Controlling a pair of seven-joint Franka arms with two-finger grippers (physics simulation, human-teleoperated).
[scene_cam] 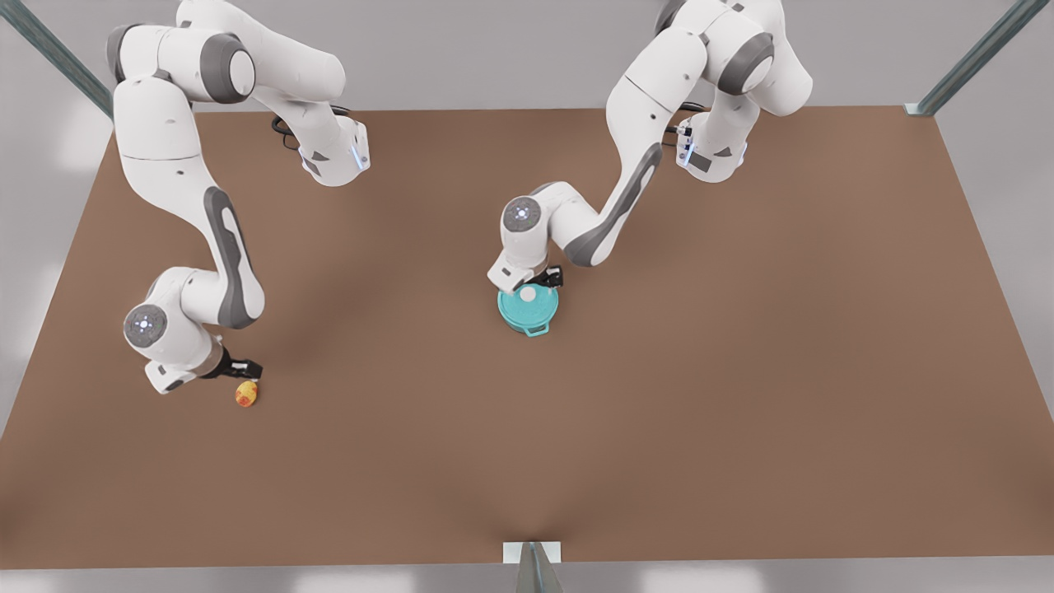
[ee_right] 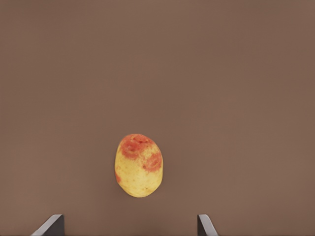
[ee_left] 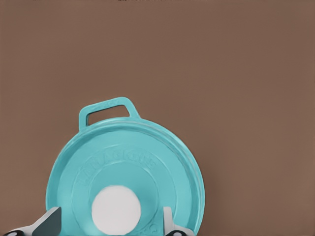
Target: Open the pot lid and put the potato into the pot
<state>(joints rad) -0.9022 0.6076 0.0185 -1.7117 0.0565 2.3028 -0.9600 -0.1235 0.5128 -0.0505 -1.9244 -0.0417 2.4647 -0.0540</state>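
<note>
The teal pot [scene_cam: 537,329] stands mid-table with the pot lid [scene_cam: 535,310] resting flat on it. One loop handle of the pot [ee_left: 106,110] sticks out past the lid [ee_left: 147,162]. My left gripper [scene_cam: 543,280] hovers over the lid, open, and in the left wrist view this gripper [ee_left: 109,223] has one finger on each side of the white knob [ee_left: 116,208] without gripping it. The yellow, red-patched potato [scene_cam: 246,394] lies on the table at the front view's left. My right gripper [scene_cam: 243,368] is just above it and open; the potato [ee_right: 139,165] lies ahead of that gripper [ee_right: 129,226], untouched.
The brown table [scene_cam: 741,371] stretches wide around both objects. Metal frame posts [scene_cam: 972,58] stand at the back corners, and a small bracket [scene_cam: 533,553] sits at the middle of the front edge. About a third of the table's width separates pot and potato.
</note>
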